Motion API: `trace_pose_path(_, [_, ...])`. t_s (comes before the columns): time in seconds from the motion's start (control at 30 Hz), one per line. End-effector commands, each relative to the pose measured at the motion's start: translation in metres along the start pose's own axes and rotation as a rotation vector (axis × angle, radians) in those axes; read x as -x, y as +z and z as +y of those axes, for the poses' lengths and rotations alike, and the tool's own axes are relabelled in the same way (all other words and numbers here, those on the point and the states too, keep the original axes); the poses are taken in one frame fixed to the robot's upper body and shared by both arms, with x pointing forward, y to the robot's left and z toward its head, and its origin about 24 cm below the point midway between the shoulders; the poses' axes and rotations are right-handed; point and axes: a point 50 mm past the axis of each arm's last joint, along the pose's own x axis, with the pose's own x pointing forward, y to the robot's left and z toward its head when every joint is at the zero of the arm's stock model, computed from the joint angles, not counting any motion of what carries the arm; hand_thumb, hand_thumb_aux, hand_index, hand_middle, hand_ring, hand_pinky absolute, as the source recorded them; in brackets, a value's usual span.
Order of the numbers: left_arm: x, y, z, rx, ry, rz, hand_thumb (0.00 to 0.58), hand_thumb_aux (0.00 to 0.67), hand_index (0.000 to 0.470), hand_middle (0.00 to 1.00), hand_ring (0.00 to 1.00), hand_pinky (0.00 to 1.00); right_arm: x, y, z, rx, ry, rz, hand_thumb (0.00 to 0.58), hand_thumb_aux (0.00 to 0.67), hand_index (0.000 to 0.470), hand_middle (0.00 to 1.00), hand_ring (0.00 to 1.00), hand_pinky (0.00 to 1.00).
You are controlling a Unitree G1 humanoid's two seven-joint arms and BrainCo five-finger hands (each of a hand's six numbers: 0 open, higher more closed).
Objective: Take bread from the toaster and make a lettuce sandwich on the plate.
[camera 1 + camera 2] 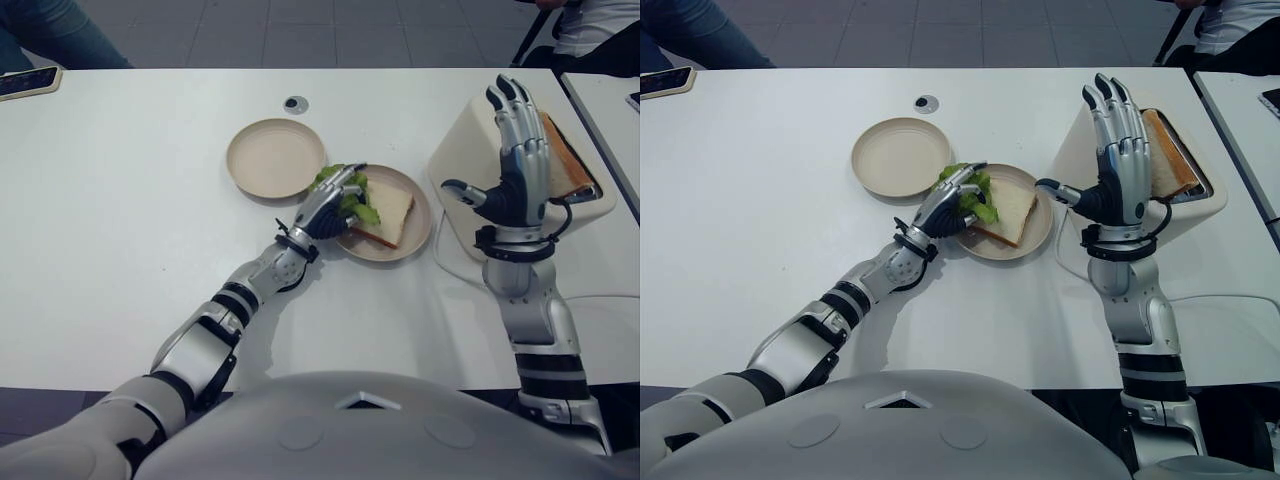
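Your left hand (328, 207) at left edge of plate (414, 241), fingers curled around lettuce (366, 213). Lettuce is held over bread slice (392, 213) on plate. Your right hand (520, 172) right of plate, upright before toaster (462, 130), fingers spread, holding nothing. Second slice (568, 155) in toaster slot. Beige dish (275, 157) on bench (120, 200), just behind-left of plate.

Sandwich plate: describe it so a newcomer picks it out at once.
On the white table, left of the toaster, two round beige plates lie side by side. The sandwich plate is the one nearer the toaster, under the left hand. It alone carries a bread slice, with lettuce held over it; the other plate is bare.
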Motion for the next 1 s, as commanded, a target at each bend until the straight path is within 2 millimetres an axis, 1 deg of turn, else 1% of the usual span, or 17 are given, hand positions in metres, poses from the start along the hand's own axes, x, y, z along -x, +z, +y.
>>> trace_pose_path(0.03, [0.004, 0.007, -0.019, 0.000, -0.070, -0.024, 0.580, 0.670, 0.470, 0.00, 0.00, 0.00, -0.006, -0.002, -0.005, -0.008, -0.035, 0.003, 0.000, 0.000, 0.000, 0.00, 0.00, 0.00])
trace_pose_path(0.13, [0.004, 0.013, -0.023, 0.013, -0.066, -0.040, 0.580, 0.670, 0.470, 0.00, 0.00, 0.00, -0.006, -0.002, -0.002, -0.007, -0.028, -0.002, 0.000, 0.000, 0.000, 0.00, 0.00, 0.00])
trace_pose_path(0.23, [-0.001, 0.018, -0.023, 0.015, -0.045, -0.048, 0.580, 0.670, 0.470, 0.00, 0.00, 0.00, -0.005, -0.004, -0.001, -0.002, -0.021, 0.003, 0.000, 0.000, 0.000, 0.00, 0.00, 0.00])
trace_pose_path(0.43, [-0.024, 0.020, -0.013, -0.028, 0.048, 0.000, 0.580, 0.670, 0.470, 0.00, 0.00, 0.00, 0.002, -0.008, -0.003, 0.017, -0.022, 0.022, 0.000, 0.000, 0.000, 0.00, 0.00, 0.00])
trace_pose_path(0.53, [-0.036, 0.026, -0.013, -0.028, 0.072, 0.007, 0.580, 0.670, 0.470, 0.00, 0.00, 0.00, 0.006, -0.011, -0.005, 0.031, -0.024, 0.036, 0.000, 0.000, 0.000, 0.00, 0.00, 0.00])
trace_pose_path(0.6, [-0.039, 0.033, -0.021, -0.023, 0.038, -0.018, 0.580, 0.670, 0.470, 0.00, 0.00, 0.00, 0.008, -0.013, -0.007, 0.041, -0.028, 0.047, 0.000, 0.000, 0.000, 0.00, 0.00, 0.00])
trace_pose_path(0.63, [-0.037, 0.038, -0.030, -0.023, -0.008, -0.037, 0.580, 0.670, 0.470, 0.00, 0.00, 0.00, 0.008, -0.014, -0.007, 0.045, -0.028, 0.049, 0.000, 0.000, 0.000, 0.00, 0.00, 0.00])
trace_pose_path(0.73, [-0.024, 0.042, -0.056, -0.029, -0.167, -0.061, 0.580, 0.670, 0.470, 0.00, 0.00, 0.00, 0.009, -0.015, -0.009, 0.062, -0.025, 0.051, 0.000, 0.000, 0.000, 0.00, 0.00, 0.00])
trace_pose_path(0.8, [-0.014, 0.040, -0.067, -0.039, -0.255, -0.061, 0.580, 0.670, 0.470, 0.00, 0.00, 0.00, 0.009, -0.022, -0.017, 0.100, -0.046, 0.069, 0.000, 0.000, 0.000, 0.00, 0.00, 0.00])
trace_pose_path(0.83, [-0.009, 0.039, -0.070, -0.049, -0.296, -0.060, 0.580, 0.670, 0.470, 0.00, 0.00, 0.00, 0.009, -0.027, -0.024, 0.128, -0.068, 0.091, 0.000, 0.000, 0.000, 0.00, 0.00, 0.00])
trace_pose_path(0.87, [-0.006, 0.037, -0.072, -0.061, -0.322, -0.056, 0.567, 0.570, 0.400, 0.00, 0.00, 0.00, 0.009, -0.032, -0.031, 0.149, -0.087, 0.114, 0.000, 0.000, 0.000, 0.00, 0.00, 0.00])
trace_pose_path(0.9, [-0.003, 0.034, -0.073, -0.079, -0.344, -0.044, 0.476, 0.386, 0.271, 0.00, 0.00, 0.00, 0.009, -0.037, -0.037, 0.170, -0.097, 0.140, 0.000, 0.000, 0.000, 0.00, 0.00, 0.00])
trace_pose_path(0.93, [-0.001, 0.031, -0.073, -0.098, -0.353, -0.030, 0.000, 0.000, 0.000, 0.00, 0.00, 0.00, 0.009, -0.041, -0.042, 0.195, -0.088, 0.167, 0.000, 0.000, 0.000, 0.00, 0.00, 0.00])
trace_pose_path(1.0, [-0.001, 0.026, -0.070, -0.140, -0.358, -0.013, 0.000, 0.000, 0.000, 0.00, 0.00, 0.00, 0.011, -0.049, -0.052, 0.245, -0.046, 0.243, 0.000, 0.000, 0.000, 0.00, 0.00, 0.00])
